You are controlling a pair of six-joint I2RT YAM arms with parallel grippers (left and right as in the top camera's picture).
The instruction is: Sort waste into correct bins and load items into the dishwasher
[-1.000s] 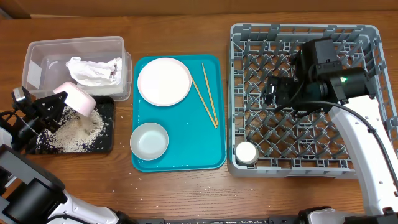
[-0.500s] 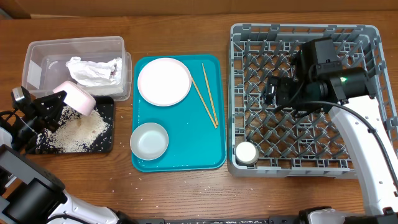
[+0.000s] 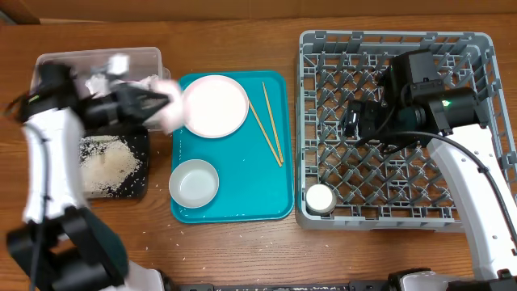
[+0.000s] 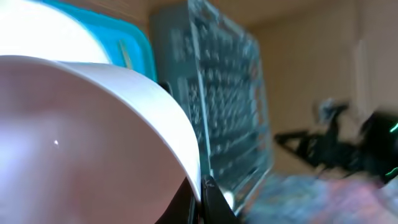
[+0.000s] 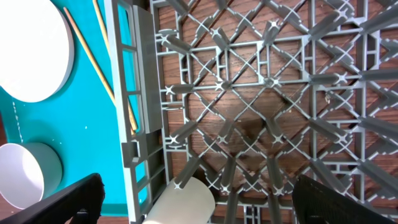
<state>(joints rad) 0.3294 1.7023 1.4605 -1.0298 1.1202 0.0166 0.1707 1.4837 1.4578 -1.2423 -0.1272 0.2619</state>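
- Left arm (image 3: 48, 153): motion-smeared overhead, outline unclear.
- Left gripper (image 3: 155, 105): a dark blur overhead; jaws unreadable there.
- Pink bowl (image 3: 170, 113): a pale smear overhead; in the left wrist view it overruns the left and lower edges.
- Napkin (image 3: 144, 83): mostly hidden behind the left arm.
- Tub (image 3: 97, 55): near wall hidden.
- Rack (image 4: 230, 106), right arm (image 4: 348, 149): blurred in the left wrist view.
- Right gripper (image 3: 353, 120): a dark mass overhead; in its wrist view only the fingertips (image 5: 74, 198) show, cut by the lower edge.
- Plate (image 5: 31, 50), grey bowl (image 5: 25, 177), cup (image 5: 183, 202): cut by that view's edges.
- Rice (image 3: 109, 166): grains too small to tell apart.
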